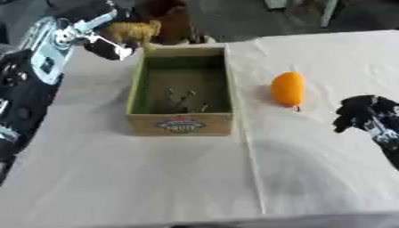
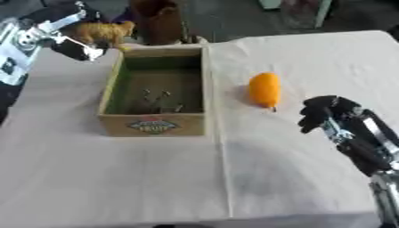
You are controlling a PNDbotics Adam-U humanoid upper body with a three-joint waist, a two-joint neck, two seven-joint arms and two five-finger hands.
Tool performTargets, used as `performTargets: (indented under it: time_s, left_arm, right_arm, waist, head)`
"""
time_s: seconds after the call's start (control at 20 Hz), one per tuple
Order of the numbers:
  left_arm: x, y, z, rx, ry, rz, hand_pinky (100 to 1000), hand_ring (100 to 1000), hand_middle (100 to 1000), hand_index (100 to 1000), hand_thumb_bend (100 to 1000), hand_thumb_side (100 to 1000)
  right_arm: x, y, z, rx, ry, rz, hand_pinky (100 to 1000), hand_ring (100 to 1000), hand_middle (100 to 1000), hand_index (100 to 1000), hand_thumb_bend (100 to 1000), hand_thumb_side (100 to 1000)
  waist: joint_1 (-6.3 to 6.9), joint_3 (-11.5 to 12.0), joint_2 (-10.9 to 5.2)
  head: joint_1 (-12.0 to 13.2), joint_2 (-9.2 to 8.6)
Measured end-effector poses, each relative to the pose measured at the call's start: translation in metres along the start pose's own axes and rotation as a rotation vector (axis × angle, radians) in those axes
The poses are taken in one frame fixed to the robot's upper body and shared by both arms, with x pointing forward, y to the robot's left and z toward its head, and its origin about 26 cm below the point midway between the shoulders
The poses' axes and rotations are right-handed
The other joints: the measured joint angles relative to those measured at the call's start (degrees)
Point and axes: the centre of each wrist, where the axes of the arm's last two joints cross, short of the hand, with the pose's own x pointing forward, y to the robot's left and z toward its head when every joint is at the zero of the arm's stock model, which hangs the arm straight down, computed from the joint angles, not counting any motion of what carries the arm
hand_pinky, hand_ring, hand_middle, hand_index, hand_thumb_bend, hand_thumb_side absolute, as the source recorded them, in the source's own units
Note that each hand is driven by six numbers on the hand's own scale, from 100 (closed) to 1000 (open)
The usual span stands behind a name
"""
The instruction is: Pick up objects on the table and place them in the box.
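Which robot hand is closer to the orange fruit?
The right hand. It hovers just to the right of the orange fruit, not touching it. The left hand is far off, beyond the box, holding a toy animal.

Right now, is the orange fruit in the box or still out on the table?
Out. The orange fruit lies on the white cloth to the right of the box, apart from its wall, and neither hand touches it.
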Motion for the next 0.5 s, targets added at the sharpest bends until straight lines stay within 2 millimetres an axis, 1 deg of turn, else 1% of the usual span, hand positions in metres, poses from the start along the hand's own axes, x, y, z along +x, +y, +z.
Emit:
performTargets:
  time_s: [0.25,0.5]
  left_arm:
    - [0.018,-0.030,-0.020,-0.024,-0.028,0.030,552,471,410,611,100,203]
    - [0.020,-0.064,-0.026,-0.057,-0.011,0.074,561,498,442,637,100,252]
  right_arm:
    - [0.001,0.001,-0.003,0.011,-0.007,0.000,547,586,597,729,100,512]
    - [0.001,0.001,-0.003,0.014,-0.008,-0.002,547,586,598,730,100,514]
  waist:
    - [-0.18,-0.9,0.68]
    - [-0.19,-1.0,1.17]
  head:
    - [0.8,-0.05]
    - [1.0,-0.06]
